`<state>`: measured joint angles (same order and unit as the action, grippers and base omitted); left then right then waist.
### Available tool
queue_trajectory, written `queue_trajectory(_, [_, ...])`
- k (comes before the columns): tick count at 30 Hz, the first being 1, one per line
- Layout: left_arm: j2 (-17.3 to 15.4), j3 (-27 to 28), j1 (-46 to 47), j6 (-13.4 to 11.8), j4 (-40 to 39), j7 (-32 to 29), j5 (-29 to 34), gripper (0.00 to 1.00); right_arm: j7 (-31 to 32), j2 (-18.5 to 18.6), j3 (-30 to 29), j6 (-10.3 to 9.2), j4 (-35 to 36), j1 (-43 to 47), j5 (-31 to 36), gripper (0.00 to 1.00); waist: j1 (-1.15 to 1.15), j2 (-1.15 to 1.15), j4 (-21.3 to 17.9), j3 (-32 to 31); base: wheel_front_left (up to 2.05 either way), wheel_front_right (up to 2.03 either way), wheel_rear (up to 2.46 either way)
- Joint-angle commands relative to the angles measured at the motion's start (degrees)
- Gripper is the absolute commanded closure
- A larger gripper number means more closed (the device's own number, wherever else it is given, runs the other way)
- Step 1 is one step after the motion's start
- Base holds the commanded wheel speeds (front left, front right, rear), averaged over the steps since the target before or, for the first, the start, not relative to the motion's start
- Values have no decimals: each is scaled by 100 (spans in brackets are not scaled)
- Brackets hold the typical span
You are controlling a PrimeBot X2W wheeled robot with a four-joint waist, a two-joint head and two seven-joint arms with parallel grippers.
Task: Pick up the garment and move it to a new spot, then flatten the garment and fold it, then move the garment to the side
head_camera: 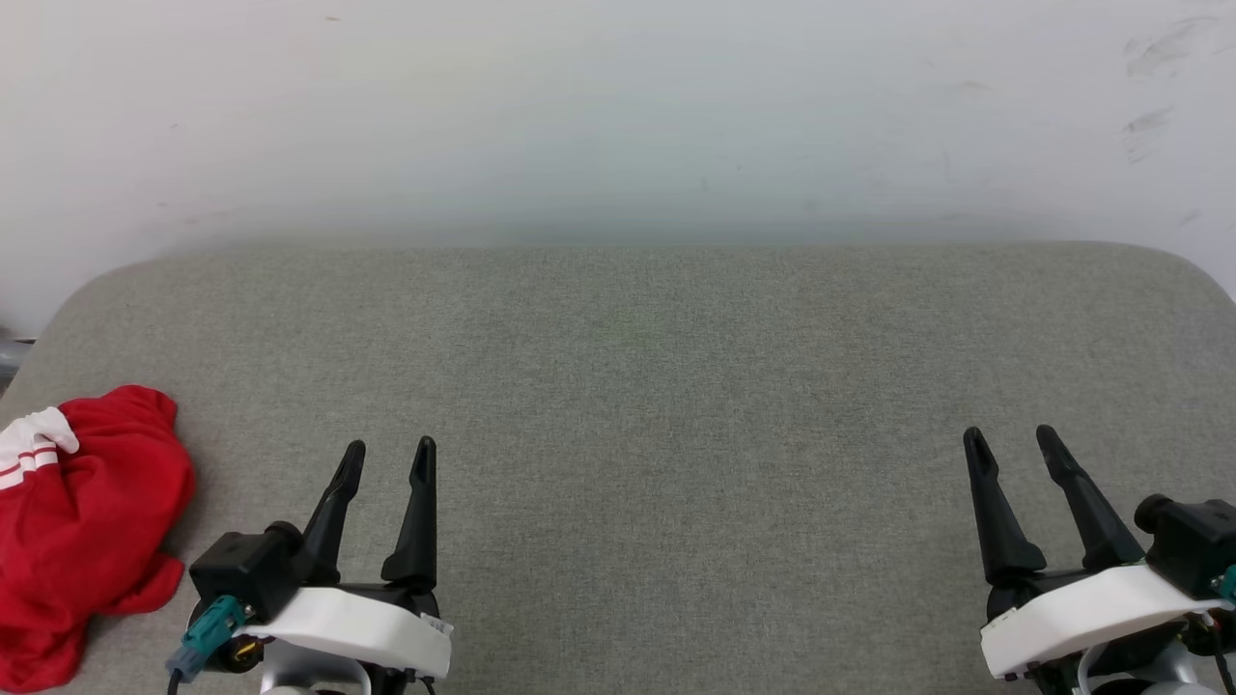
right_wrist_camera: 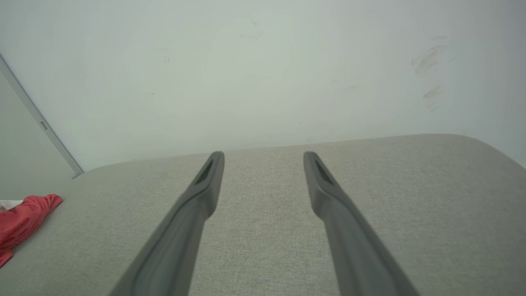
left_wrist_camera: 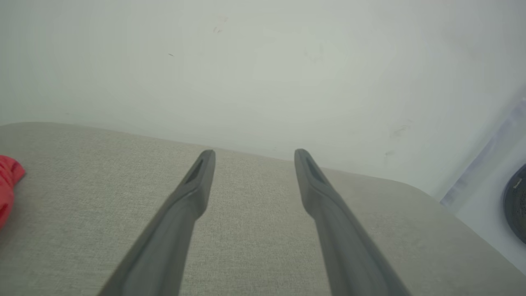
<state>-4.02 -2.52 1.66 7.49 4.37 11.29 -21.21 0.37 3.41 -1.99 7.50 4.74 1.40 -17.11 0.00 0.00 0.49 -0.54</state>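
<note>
A grey fabric surface [head_camera: 676, 386] lies before a white wall [head_camera: 618, 97]. The garment [head_camera: 87, 521], red with white striped trim, lies crumpled at 8 o'clock in the head view, near the left gripper [head_camera: 390, 447] but apart from it. This gripper and the right gripper [head_camera: 1010, 434], at 4 o'clock, have their fingers spread and hold nothing.

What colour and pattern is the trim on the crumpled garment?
White with red stripes, against the bright red garment; shows best in the head view.

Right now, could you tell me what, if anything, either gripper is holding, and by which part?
Nothing: left gripper and right gripper are open, empty; the garment lies untouched.
</note>
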Motion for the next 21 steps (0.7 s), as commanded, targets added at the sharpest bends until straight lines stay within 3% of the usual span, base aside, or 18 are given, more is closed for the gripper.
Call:
queue_trajectory(1, [-2, 15, -11, 0, -12, 42, 106, 0, 8, -14, -9, -1, 73, 17, 120, 0, 0, 0, -1, -1, 0, 0, 0])
queue_trajectory(21, [54, 58, -39, -29, 171, 276, 1113, 0, -45, -58, -130, -2, 204, 147, 936, 0, 0, 0, 15, -12, 0, 0, 0])
